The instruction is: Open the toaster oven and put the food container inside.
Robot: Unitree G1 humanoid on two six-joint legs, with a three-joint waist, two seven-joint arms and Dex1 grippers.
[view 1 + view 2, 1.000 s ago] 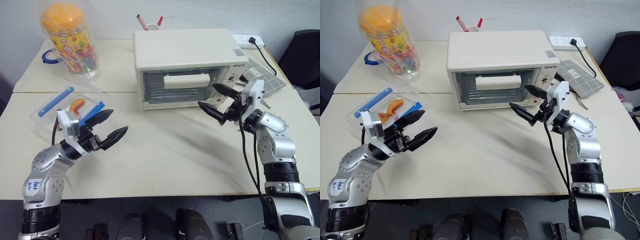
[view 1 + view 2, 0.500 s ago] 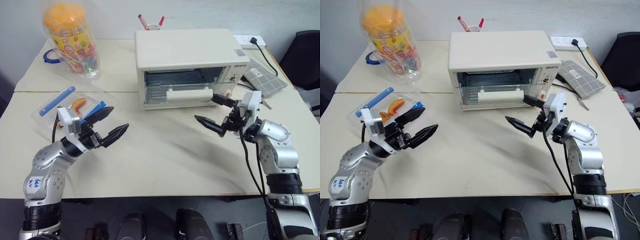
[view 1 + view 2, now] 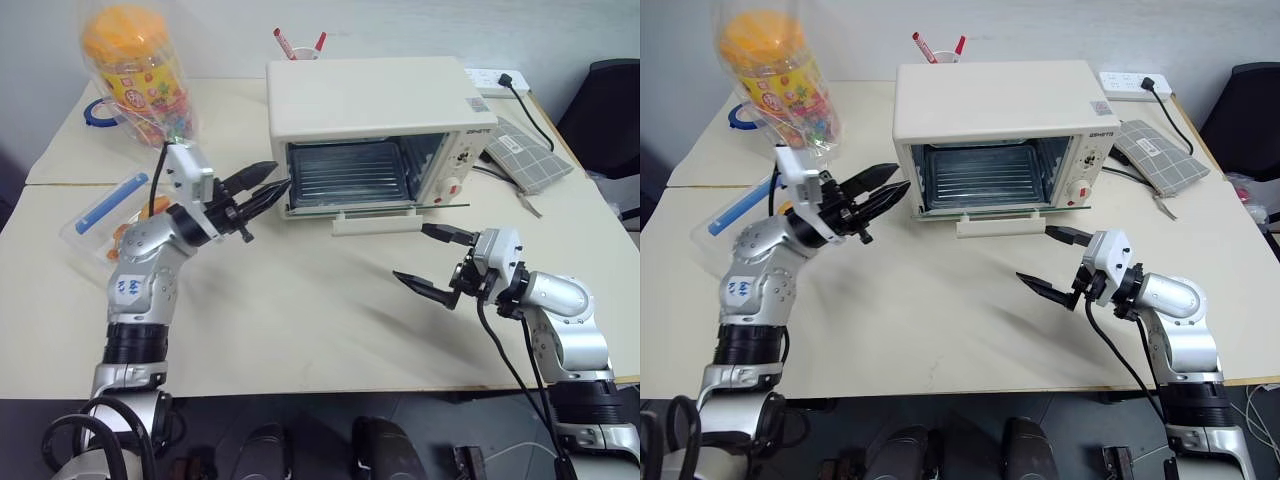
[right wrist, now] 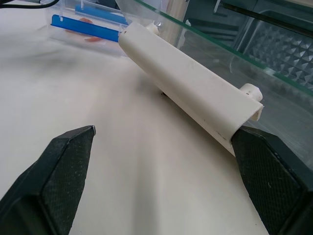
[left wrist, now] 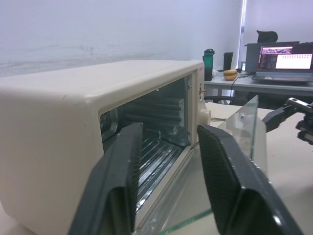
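From the head cameras, the toaster oven (image 3: 375,125) stands at the back middle of the table (image 3: 300,320), its glass door (image 3: 400,207) partly lowered and still tilted up, the white bar handle (image 3: 378,223) at its front edge. The wire rack inside is plain to see. The left gripper (image 3: 262,190) hangs raised just off the oven's left front corner, fingers narrowed to a slim gap and clasping nothing. That arm covers much of the food container (image 3: 100,215), which lies on the table's left side; one blue clip bar and a bit of orange food peek out beside the arm. The right gripper (image 3: 432,262) hovers low in front of the open door, just past the handle, spread wide and empty. A tall jar with orange lid (image 3: 135,75) stands at the far left corner, its top cut by the frame edge. A grey pouch (image 3: 525,150) lies right of the oven.

In the left wrist view the two fingers (image 5: 120,188) stand close together with a gap between, framing the oven's (image 5: 73,122) open mouth; the lowered door (image 5: 244,129) shows edge-on as a thin pane. The right gripper (image 5: 288,115) is a dark shape at the far edge, partly cut off.

In the right wrist view the fingers (image 4: 63,166) sit far apart at the corners, only their tips visible. The handle (image 4: 190,103) runs across between them with its end against the right one. The container (image 4: 90,22) shows beyond, cropped by the edge.
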